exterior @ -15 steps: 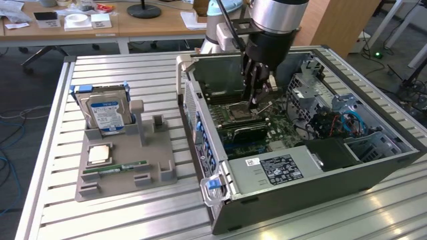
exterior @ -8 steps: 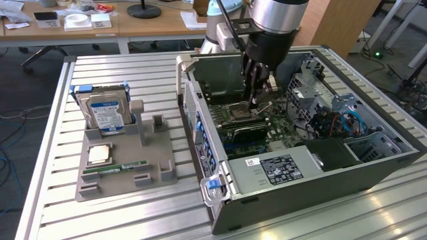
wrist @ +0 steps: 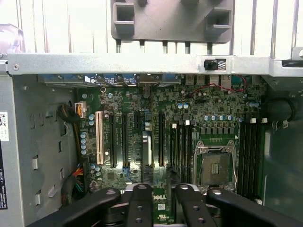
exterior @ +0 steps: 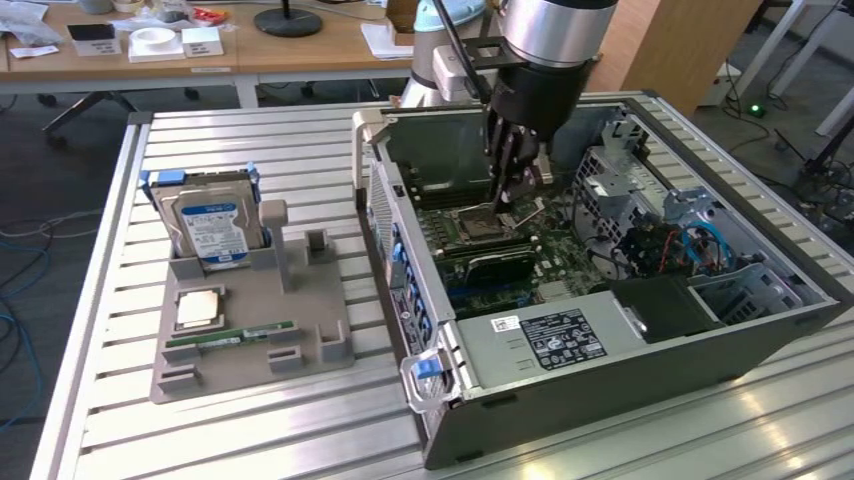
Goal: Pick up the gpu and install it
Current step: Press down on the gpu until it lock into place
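The gpu [exterior: 497, 265] stands on edge in a slot of the motherboard [exterior: 561, 262] inside the open computer case [exterior: 641, 365]. From the wrist it appears as a thin dark strip [wrist: 147, 156] among the long slots. My gripper [exterior: 515, 205] reaches down into the case by the CPU socket [exterior: 478, 222], a little beyond the card. Its black fingers [wrist: 139, 203] stand a small gap apart, and green board with a white label shows between them. My gripper [wrist: 161, 205] grips nothing that I can see. I cannot tell whether a finger touches the card's end.
A grey holder [exterior: 314, 345] on the slatted table, at the exterior view's left, carries a hard drive [exterior: 214, 225] with a blue-white label, a CPU chip [exterior: 200, 308] and a RAM stick [exterior: 247, 335]. Metal drive cages [exterior: 627, 185] and cables crowd the case's far side.
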### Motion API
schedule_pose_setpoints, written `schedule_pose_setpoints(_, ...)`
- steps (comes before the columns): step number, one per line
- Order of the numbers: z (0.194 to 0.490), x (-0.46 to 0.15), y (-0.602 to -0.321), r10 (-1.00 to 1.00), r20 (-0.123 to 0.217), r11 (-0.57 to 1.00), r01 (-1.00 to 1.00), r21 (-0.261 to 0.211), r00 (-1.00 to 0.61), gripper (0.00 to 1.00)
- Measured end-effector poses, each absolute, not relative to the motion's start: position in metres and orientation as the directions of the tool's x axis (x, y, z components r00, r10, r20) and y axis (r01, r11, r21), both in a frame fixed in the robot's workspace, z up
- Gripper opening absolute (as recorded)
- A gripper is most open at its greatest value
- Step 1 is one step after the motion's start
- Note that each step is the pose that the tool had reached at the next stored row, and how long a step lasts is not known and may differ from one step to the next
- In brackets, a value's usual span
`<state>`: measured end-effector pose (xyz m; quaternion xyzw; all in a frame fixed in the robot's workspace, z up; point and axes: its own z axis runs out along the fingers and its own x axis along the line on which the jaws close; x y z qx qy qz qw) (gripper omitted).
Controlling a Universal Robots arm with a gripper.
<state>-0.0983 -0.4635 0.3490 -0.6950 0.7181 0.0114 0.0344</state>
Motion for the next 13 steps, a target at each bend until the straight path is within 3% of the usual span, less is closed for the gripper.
schedule_pose_setpoints(5, 0.3490, -0.0983, -0.4635, -0.997, -0.065, 0.034, -0.999, -0.031, -0.032, 0.11)
schedule_pose_setpoints(13, 0.3486, -0.0904, -0.4634, -0.997, -0.065, 0.034, -0.999, -0.031, -0.032, 0.11)
